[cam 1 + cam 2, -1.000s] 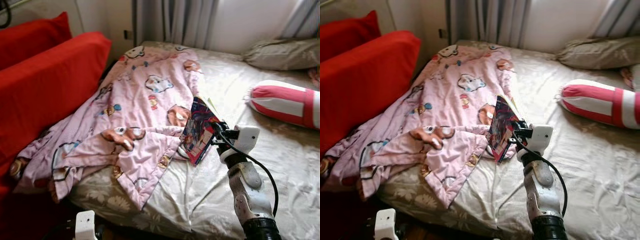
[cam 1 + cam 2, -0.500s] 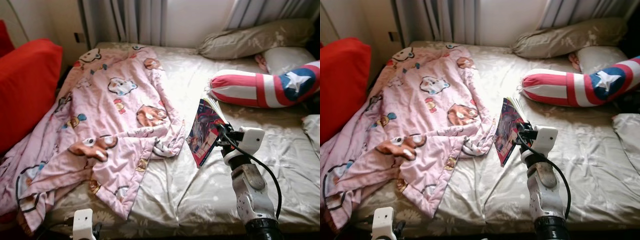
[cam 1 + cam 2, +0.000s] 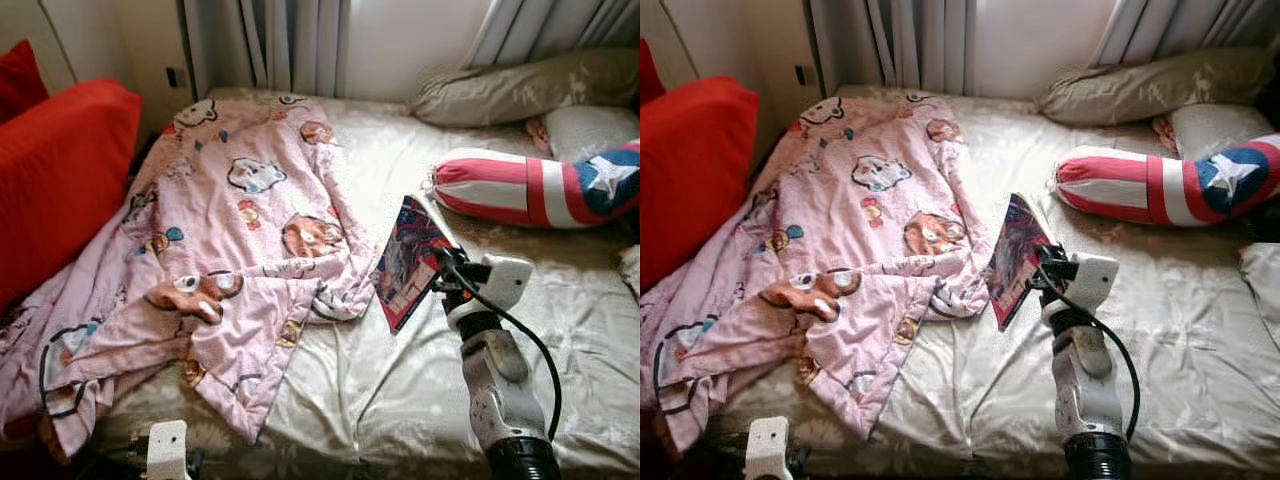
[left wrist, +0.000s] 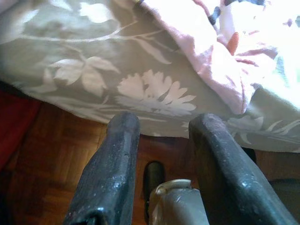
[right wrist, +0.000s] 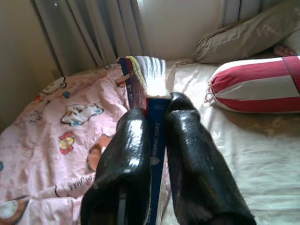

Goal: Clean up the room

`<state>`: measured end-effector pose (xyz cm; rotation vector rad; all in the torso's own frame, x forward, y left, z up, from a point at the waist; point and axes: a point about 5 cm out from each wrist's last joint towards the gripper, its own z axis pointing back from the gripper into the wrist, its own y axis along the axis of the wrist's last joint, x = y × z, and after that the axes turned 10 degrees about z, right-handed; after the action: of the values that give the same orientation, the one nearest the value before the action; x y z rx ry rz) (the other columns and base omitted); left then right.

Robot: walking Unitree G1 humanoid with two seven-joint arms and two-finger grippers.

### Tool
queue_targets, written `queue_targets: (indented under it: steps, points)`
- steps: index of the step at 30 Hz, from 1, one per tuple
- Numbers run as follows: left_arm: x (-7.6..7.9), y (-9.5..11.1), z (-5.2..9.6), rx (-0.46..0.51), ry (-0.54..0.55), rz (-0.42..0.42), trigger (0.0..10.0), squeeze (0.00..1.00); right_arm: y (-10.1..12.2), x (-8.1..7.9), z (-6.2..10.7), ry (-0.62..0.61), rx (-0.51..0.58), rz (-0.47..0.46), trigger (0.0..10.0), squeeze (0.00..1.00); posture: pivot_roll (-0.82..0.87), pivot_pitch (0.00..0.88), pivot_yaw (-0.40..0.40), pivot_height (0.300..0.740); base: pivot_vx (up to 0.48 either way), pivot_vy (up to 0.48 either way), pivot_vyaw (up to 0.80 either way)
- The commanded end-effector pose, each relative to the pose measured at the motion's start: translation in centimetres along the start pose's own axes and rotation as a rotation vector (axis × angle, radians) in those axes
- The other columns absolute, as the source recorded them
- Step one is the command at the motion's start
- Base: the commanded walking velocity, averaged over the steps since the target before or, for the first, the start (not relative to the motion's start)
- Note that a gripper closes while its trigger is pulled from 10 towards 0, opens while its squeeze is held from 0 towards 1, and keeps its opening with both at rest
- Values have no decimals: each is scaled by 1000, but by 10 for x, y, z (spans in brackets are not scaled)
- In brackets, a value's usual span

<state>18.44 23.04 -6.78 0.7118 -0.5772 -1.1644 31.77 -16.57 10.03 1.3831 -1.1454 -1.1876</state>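
Your comic book (image 3: 407, 262) is pinched by its spine in the right gripper (image 5: 157, 136), jaws closed on it, held above the bed (image 3: 560, 300) with the pink blanket (image 3: 230, 230) at its nine o'clock. Keep it upright and steady while you carry; pages fan loosely. The left gripper (image 4: 161, 154), jaws apart, hangs empty over the floor (image 4: 51, 159).

The blanket (image 3: 240, 230) is pale pink with cartoon animals. The bolster pillow (image 3: 540, 188) has red and white stripes and a white star on blue; the bedsheet (image 3: 400, 380) is grey-beige with pale leaves.
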Motion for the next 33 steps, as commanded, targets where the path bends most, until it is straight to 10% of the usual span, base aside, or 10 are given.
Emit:
queue_targets:
  steps: [1,33]
  points:
    - [3,-7,2,-24,-8,-12,10000,0,8,7,-2,-29,44,13,10000,0,78,130,-76,740,0,-240,0]
    - [5,-5,1,-18,-10,-15,10000,0,5,11,-3,-43,39,29,10000,0,76,161,-63,740,0,-234,0]
